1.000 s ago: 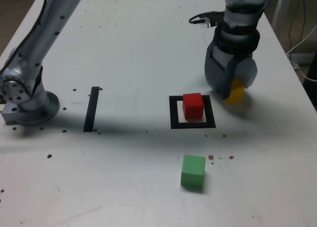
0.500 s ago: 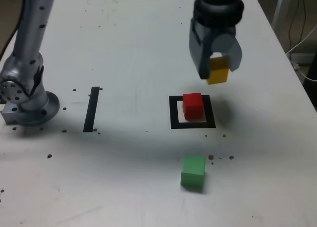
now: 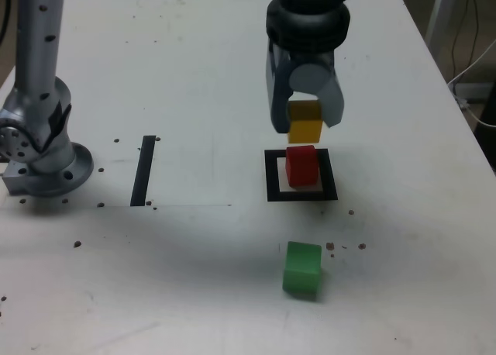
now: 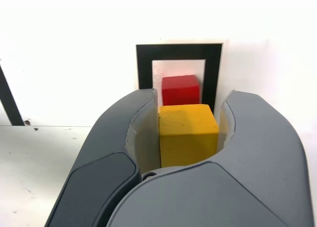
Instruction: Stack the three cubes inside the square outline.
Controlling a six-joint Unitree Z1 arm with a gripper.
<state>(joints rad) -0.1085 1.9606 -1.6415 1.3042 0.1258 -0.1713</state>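
A: Tell what could go wrong from here.

B: Might set the yellow block (image 4: 188, 138) down off line with the red block (image 3: 302, 167), if lowered without enough sideways correction. Could then tip off and land on or beside the black square (image 3: 273, 177).

A: Any risk to the red block too?

B: Could get nudged out of the black square, if brought in too low. Sits inside that outline, a bit off centre, so aim for the red top, not the middle of the white. Might also drag the yellow block askew, if opened unevenly.

A: And the pincer (image 3: 307, 126)? Describe how far open.

B: Clenched on the yellow block, parted only by about that block's width. Holds it above the surface (image 3: 194, 308), close to the black square. Shows no clear tilt in the wrist view. Can't tell how firmly gripped.

A: Account for the green block (image 3: 302, 270).

B: Rests untouched, well apart from the black square, below it in the exterior view. Should go on last, and would suffer from any lean underneath.
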